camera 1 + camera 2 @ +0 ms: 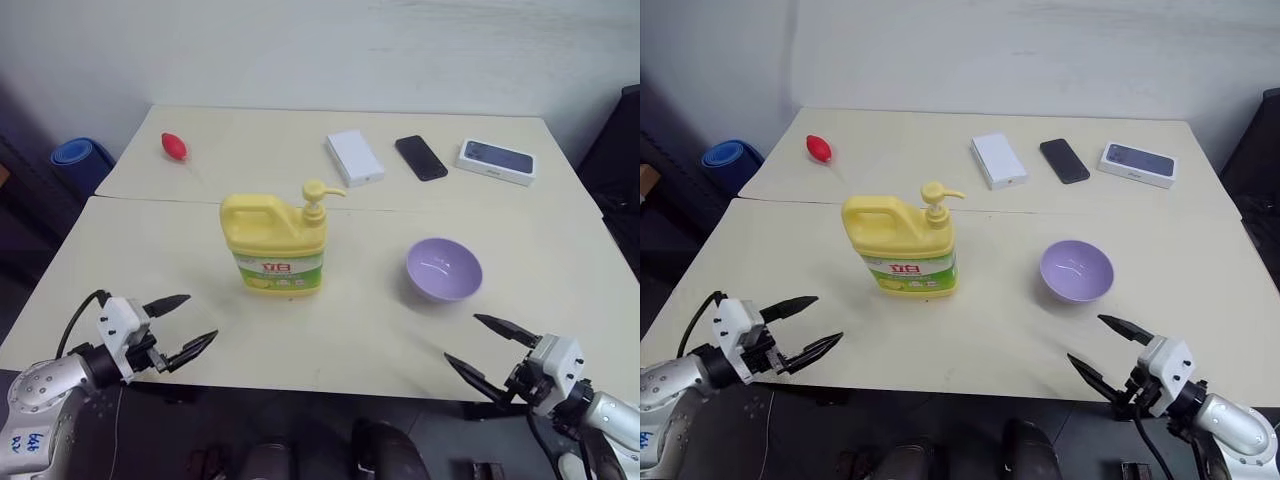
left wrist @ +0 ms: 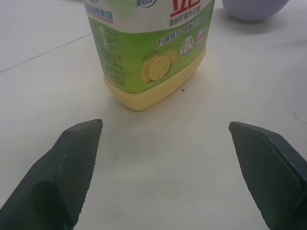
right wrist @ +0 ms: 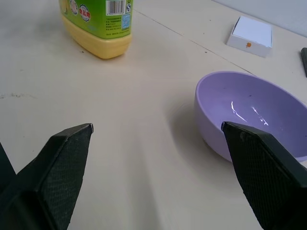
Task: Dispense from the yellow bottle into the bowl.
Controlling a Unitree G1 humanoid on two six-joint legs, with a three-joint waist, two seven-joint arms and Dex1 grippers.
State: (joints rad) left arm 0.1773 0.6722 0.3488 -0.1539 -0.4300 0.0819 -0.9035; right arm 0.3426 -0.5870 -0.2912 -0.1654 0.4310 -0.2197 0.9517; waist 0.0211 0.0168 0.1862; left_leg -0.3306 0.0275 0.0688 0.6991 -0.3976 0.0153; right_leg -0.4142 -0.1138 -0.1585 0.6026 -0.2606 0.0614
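Note:
The yellow bottle (image 1: 274, 245) stands upright in the middle of the table, its pump spout pointing right and its green-and-white label facing me. To its right sits the lavender bowl (image 1: 443, 268), upright with nothing in it. My left gripper (image 1: 188, 324) is open over the near left edge of the table, well short of the bottle (image 2: 148, 52). Over the near right edge my right gripper (image 1: 490, 347) is open too, in front of the bowl (image 3: 249, 117) and apart from it. Neither holds anything.
At the far side of the cream table (image 1: 340, 330) lie a red bulb-shaped object (image 1: 174, 146), a white box (image 1: 354, 157), a black phone (image 1: 421, 157) and a phone box (image 1: 496, 161). A blue roll (image 1: 82, 160) lies off the table's left side.

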